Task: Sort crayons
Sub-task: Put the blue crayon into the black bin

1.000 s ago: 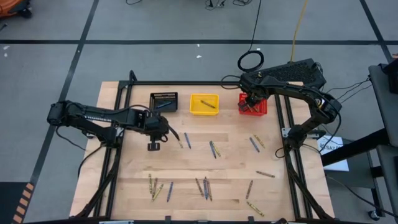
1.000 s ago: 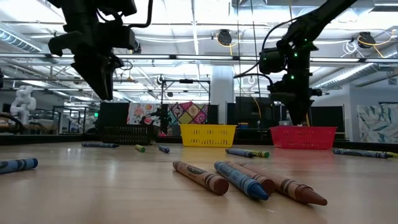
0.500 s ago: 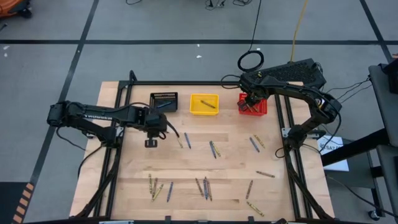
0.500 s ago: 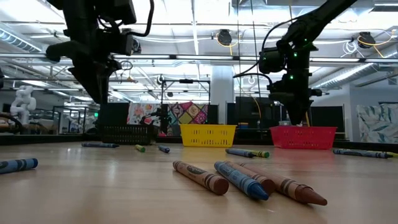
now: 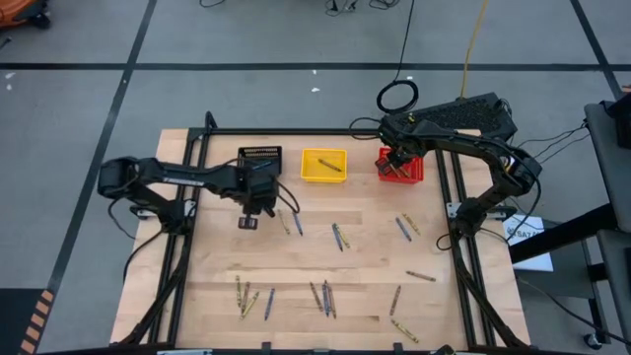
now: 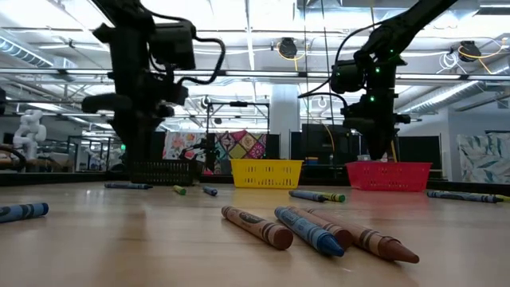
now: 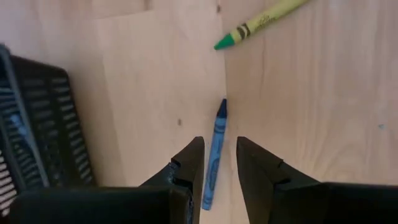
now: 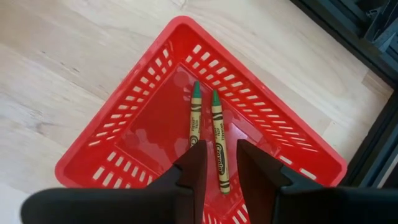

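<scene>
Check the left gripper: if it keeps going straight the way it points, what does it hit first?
Probably the blue crayon on the table, lined up with the gap of the left gripper, whose fingers stand open above it; height above the wood is unclear.

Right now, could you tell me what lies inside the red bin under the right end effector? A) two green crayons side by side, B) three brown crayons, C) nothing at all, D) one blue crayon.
A: the right wrist view shows two green crayons lying side by side on the floor of the red bin, just ahead of the right end effector.
</scene>
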`<action>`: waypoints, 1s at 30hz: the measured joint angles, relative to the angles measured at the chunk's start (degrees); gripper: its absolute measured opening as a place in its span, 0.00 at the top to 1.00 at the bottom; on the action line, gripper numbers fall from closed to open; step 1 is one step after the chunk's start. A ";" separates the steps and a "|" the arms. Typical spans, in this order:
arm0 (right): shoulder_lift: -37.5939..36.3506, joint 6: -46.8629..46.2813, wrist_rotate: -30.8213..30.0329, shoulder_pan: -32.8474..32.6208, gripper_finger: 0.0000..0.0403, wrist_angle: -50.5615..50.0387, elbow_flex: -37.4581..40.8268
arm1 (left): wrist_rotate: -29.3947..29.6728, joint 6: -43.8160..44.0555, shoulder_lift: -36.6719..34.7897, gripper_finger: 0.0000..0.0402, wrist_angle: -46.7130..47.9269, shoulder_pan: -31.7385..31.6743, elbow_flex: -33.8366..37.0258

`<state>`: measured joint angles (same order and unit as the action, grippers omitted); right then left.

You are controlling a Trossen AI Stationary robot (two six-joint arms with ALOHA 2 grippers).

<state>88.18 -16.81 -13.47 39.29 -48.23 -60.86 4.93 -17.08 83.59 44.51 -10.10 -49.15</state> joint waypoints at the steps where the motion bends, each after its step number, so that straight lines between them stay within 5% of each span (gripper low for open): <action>1: 0.00 0.26 0.00 0.00 0.81 0.00 0.00 | -0.13 -0.54 0.58 0.78 0.15 -0.50 0.00; 30: 0.00 1.47 0.02 -0.02 0.81 0.26 0.00 | -6.21 -5.77 3.46 0.78 -3.74 -6.48 6.54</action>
<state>88.18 -15.34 -13.45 39.27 -47.97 -60.86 -1.28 -22.85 87.05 40.77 -16.58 -42.60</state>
